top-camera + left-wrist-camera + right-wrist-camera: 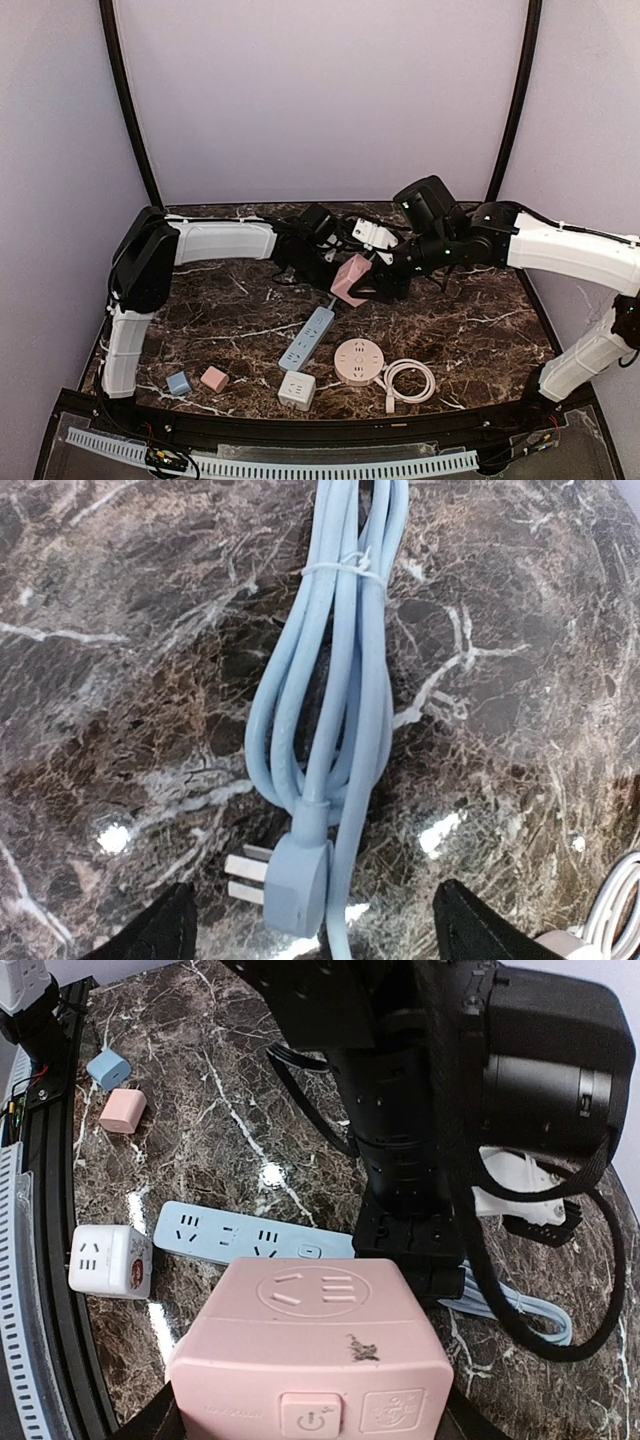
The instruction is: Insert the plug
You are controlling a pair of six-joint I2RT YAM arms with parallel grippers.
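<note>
The light blue plug point(295, 875) lies flat on the marble table point(120, 680), metal prongs pointing left, its bundled blue cord point(335, 680) tied with a white twist. My left gripper point(315, 912) hovers over it, open, with both black fingertips point(165, 925) well clear of the plug. My right gripper point(310, 1425) is shut on a pink cube socket point(315, 1345), held above the table point(350, 278) with a three-pin outlet face up. In the top view the left gripper point(322, 262) sits just left of the pink cube.
A light blue power strip point(308, 338) lies mid-table, with a white cube socket point(296, 389) in front of it. A round pink socket point(359, 360) and a coiled white cable point(408, 380) are to the right. Small blue point(179, 382) and pink point(214, 377) adapters sit front left.
</note>
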